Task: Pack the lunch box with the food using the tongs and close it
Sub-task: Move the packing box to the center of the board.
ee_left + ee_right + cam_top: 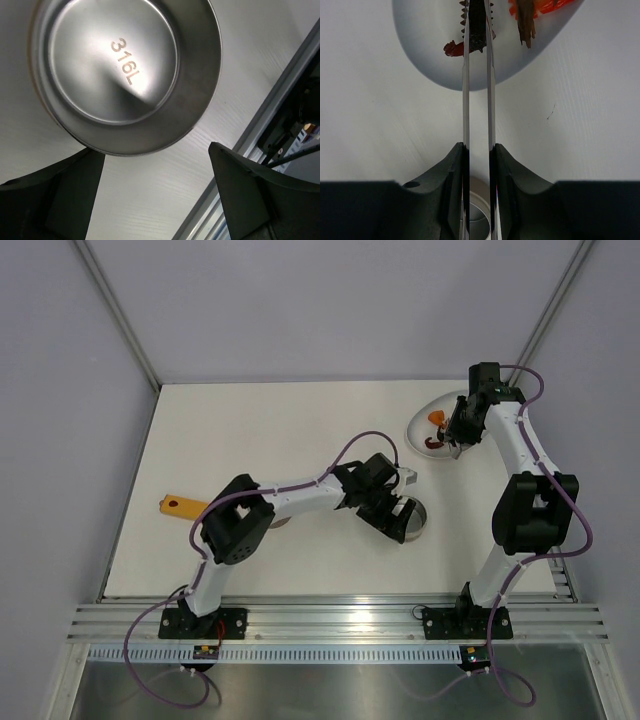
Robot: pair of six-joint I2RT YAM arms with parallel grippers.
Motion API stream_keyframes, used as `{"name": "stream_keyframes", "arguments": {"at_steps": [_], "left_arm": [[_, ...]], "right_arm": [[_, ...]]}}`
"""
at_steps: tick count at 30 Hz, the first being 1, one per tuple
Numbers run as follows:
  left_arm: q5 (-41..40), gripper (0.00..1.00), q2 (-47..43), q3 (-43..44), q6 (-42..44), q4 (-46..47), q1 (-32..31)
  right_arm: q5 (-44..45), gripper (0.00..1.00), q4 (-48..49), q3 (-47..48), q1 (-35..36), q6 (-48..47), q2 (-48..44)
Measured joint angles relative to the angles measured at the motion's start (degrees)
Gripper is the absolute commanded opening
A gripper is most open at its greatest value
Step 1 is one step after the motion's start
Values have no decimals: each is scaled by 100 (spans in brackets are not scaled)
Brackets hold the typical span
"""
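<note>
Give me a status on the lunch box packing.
Left gripper open, hovering at the steel tin; tin empty. Right gripper shut on tongs, tips at food on white plate. Left gripper may crowd the drop.

High rear overview; close downward wrist views, left sharing lunch box point(421, 516).

- Two arms: the left arm point(290, 495) and the right arm point(520, 450).
- Two claws: the left claw point(155, 150) and the right claw point(479, 150).
- One counter point(250, 420).
- One lunch box point(125, 75), a round steel tin.
- One pair of tongs point(479, 100).
- One white plate point(420, 30).
- Three pieces of food on the plate: a red piece point(451, 48), a brown piece point(525, 25) and an orange piece point(545, 6). Whether more lie behind the tongs cannot be told.
- One flat orange-yellow block point(180, 505).
</note>
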Motion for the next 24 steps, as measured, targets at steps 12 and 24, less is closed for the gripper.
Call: {"name": "stream_keyframes", "arguments": {"at_steps": [12,24], "left_arm": [[-118,91,861,1331,-245,13,407],[-1303,88,-516,-251,-426,83,175]], "right_arm": [[4,28,-35,-33,0,24,-223],[114,29,-68,-205,0,42,-369]]}}
